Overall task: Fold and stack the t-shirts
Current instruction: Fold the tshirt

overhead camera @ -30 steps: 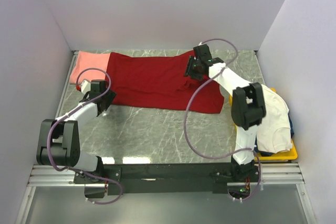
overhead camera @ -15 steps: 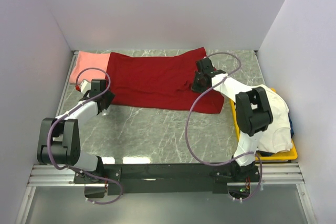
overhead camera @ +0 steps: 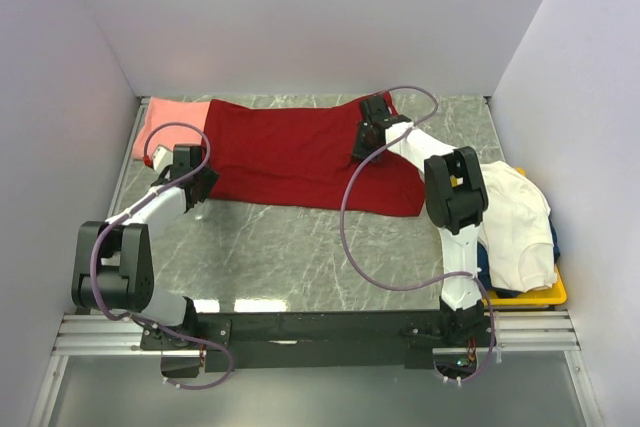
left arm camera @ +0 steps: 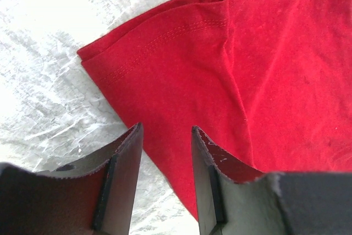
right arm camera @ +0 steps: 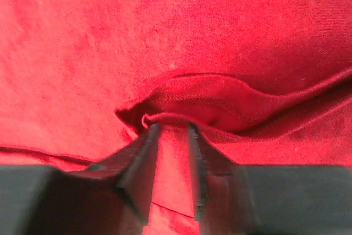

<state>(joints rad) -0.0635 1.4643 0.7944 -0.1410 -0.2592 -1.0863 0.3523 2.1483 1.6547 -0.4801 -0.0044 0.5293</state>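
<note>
Right wrist view, item 1: right hand [right arm camera: 170, 127], fingers [right arm camera: 144, 152] drawn close together but not yet gripping, at a raised fold of the deep red t-shirt [right arm camera: 165, 37]; the cloth puckers in a ridge at the fingertips. Red fabric fills this view to every edge.

Left wrist view, item 2: left hand [left arm camera: 165, 130], fingers [left arm camera: 124, 174] parted and released, grasping nothing. It sits over the stitched hem at a corner of the deep red t-shirt [left arm camera: 275, 70]. I cannot tell whether the fingertips touch the cloth. Marbled bench [left arm camera: 44, 53] shows left of the corner.

Top external view, item 3: deep red t-shirt [overhead camera: 290, 152], spread flat across the far half of the bench [overhead camera: 300, 247], with the left hand [overhead camera: 195, 182] at its near-left corner and the right hand [overhead camera: 368, 132] near its far-right edge.

Item 4: salmon pink t-shirt [overhead camera: 170, 117], far left. Its right part is covered by the red one.

Item 5: cream white t-shirt [overhead camera: 515, 217], heaped on a yellow tray [overhead camera: 545, 295] at the right edge. It is partly hidden behind the right arm, and only the near edge of the tray shows. A dark cloth [overhead camera: 553, 237] peeks from beneath, too little visible to identify.
</note>
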